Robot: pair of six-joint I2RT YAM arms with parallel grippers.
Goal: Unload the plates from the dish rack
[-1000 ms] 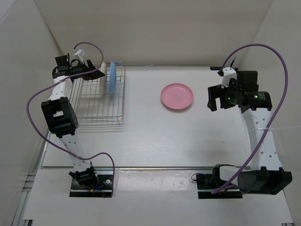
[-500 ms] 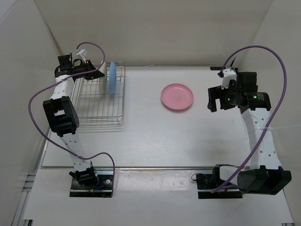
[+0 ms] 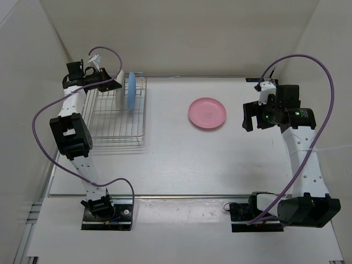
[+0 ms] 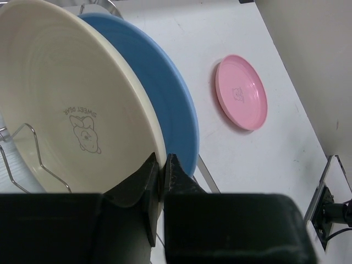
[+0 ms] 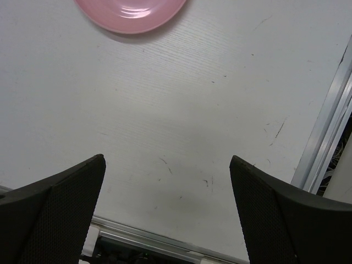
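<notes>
The silver wire dish rack [image 3: 113,129] stands at the table's back left. Two plates stand on edge in it: a cream-white plate [image 3: 119,93] [image 4: 71,99] and, just to the right of it, a light blue plate [image 3: 131,92] [image 4: 165,93]. My left gripper [image 3: 113,81] [image 4: 162,159] is shut on the cream-white plate's rim, one finger on each face. A pink plate [image 3: 207,113] [image 4: 241,92] [image 5: 132,11] lies flat on the table right of centre. My right gripper [image 3: 250,115] [image 5: 168,159] hovers open just right of the pink plate, holding nothing.
White enclosure walls [image 3: 33,60] close in the left, back and right sides. An aluminium rail [image 3: 181,195] runs along the near table edge. Purple cables [image 3: 41,118] loop off both arms. A rack wire hoop [image 4: 33,143] crosses the cream plate's face.
My left gripper has closed from open onto the cream-white plate's rim. The right arm and the pink plate have hardly moved.
</notes>
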